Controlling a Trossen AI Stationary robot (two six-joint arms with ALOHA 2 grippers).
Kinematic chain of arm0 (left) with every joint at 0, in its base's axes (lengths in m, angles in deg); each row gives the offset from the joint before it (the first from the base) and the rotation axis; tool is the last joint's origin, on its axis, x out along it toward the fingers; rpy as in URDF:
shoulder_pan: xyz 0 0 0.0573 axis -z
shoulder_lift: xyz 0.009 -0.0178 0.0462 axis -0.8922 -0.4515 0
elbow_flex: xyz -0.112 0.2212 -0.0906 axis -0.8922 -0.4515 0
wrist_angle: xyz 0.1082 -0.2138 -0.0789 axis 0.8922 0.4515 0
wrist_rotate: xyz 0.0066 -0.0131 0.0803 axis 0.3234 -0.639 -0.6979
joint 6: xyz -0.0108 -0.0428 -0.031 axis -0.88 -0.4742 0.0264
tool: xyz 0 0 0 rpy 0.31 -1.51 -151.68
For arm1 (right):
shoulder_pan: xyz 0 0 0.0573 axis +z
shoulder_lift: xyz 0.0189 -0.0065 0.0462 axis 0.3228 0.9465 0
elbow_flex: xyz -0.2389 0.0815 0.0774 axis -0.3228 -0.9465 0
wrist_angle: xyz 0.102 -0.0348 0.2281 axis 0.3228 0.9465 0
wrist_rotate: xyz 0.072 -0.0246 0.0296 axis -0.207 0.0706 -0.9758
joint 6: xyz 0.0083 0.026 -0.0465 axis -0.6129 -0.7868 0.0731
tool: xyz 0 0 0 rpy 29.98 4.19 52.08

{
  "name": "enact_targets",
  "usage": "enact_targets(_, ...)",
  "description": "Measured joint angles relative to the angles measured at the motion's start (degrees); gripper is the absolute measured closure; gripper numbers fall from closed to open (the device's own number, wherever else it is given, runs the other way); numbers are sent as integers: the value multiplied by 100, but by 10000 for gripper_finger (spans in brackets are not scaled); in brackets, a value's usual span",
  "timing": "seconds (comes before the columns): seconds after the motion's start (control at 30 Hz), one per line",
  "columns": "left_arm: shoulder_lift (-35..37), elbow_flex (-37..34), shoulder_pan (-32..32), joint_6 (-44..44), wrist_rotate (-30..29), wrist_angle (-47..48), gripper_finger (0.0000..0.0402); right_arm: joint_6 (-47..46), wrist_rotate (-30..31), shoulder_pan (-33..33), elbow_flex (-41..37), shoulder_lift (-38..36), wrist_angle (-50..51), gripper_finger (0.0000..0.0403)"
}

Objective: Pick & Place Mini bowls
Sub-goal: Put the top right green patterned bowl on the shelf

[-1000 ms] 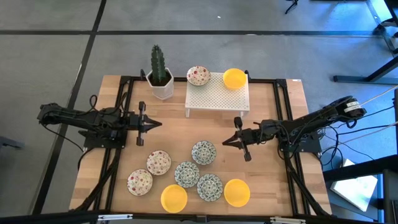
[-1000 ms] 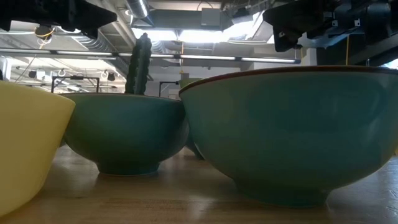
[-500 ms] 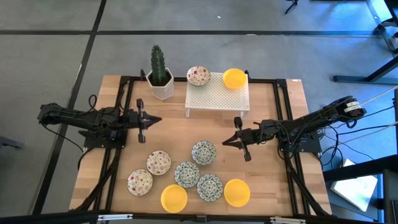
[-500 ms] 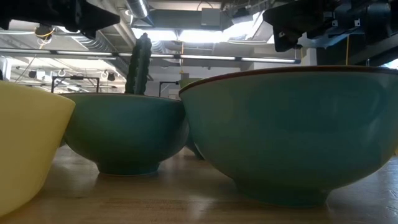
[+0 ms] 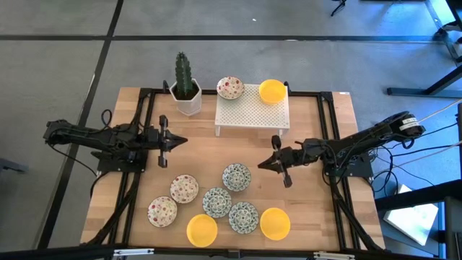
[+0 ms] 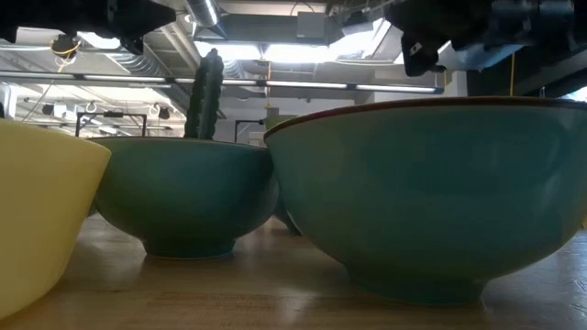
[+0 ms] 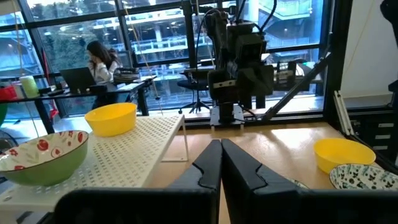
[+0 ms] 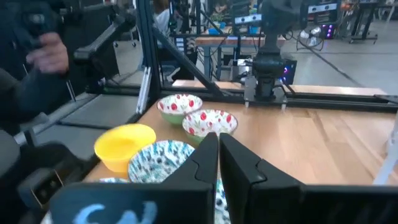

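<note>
Bowls: nine. Two on the rack [image 5: 253, 108] at the bench's far edge: a red-speck bowl [image 5: 230, 87] at its left end, a yellow bowl [image 5: 272, 90] at its right. Seven clustered along the near edge, a blue-green bowl [image 5: 236, 177] farthest in.

Handling, judged: small, rigid, glazed, so probably light, slick and chippable; pinch one rim wall from above.

Left gripper [image 5: 175, 141]: fingers together, empty, mid-left of the bench.

Right gripper [image 5: 263, 165]: fingers together, empty, just beside the blue-green bowl.
</note>
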Motion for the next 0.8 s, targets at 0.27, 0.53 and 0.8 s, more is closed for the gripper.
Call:
enact_targets(0.27, 0, 0, 0, -16, 69, 58, 398, -264, 320, 424, 2239, 1023, 3658, 392)
enact_targets(0.53, 0, 0, 0, -303, 197, 70, 398, -1265, 905, 520, 4459, 2510, 6463, 363)
enact_targets(0.8, 0, 0, 0, -597, 349, 70, 398, -1954, 1271, 493, 4977, 3567, 6848, 246)
